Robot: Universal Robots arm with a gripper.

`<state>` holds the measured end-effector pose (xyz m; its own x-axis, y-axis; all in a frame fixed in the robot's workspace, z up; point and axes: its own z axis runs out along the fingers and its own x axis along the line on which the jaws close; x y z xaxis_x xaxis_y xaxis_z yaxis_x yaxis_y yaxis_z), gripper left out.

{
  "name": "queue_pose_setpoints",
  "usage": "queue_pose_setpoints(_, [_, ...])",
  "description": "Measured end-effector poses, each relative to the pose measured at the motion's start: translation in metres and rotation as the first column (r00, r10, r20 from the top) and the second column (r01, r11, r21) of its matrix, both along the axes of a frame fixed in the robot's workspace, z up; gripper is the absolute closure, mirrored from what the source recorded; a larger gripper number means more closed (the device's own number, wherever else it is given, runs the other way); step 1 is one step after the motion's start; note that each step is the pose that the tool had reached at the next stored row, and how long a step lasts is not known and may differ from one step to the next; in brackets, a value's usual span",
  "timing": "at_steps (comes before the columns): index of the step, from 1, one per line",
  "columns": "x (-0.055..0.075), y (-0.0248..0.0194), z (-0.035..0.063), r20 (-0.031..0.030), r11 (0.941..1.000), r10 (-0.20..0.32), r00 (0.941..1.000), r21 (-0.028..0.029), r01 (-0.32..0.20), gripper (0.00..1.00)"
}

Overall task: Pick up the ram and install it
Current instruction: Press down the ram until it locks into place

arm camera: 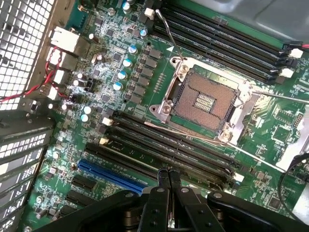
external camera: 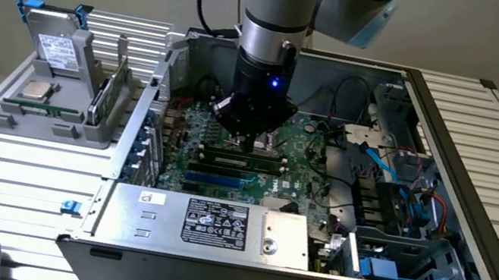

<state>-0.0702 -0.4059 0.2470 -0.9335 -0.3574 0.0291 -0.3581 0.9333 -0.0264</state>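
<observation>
An open black metal computer case (external camera: pixel 459 158) is lying on a table (external camera: pixel 6 182) of pale ribbed slats; inside it a glossy green motherboard (external camera: pixel 300 158) is showing, crowded with small silver-topped cylinders and dark square chips. In the wrist view, a square metal-framed processor socket (arm camera: pixel 205 99) is sitting with its grid of fine contacts exposed; long black plastic memory slots (arm camera: pixel 169 150) are running on two sides of it, and a shorter bright blue slot (arm camera: pixel 108 174) is lying next to the nearer group. A grey sheet-metal box (external camera: pixel 204 224) with a printed label is filling the near edge of the case.

The ram (external camera: pixel 105 101), a thin flat green board, is standing on edge in a black slot on the motherboard, under the gripper; a silver drive and a square silver processor chip are sharing a grey plastic holder (external camera: pixel 36 125) outside the case, on the exterior view's left.

The arm (external camera: pixel 272 13), a smooth grey cylinder, is reaching straight down into the case; its black gripper (external camera: pixel 251 143) is pointing down just above the black slots, close to the ram. In the wrist view, the gripper (arm camera: pixel 167 180) is showing its two narrow black fingers (arm camera: pixel 162 180) pressed together, with nothing between them.
</observation>
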Motion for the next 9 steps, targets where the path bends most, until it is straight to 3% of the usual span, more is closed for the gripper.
queue_pose_setpoints(9, [0.0000,0.0000,0.0000,0.0070,0.9955,-0.094,0.9955,-0.0078,0.094,0.89])
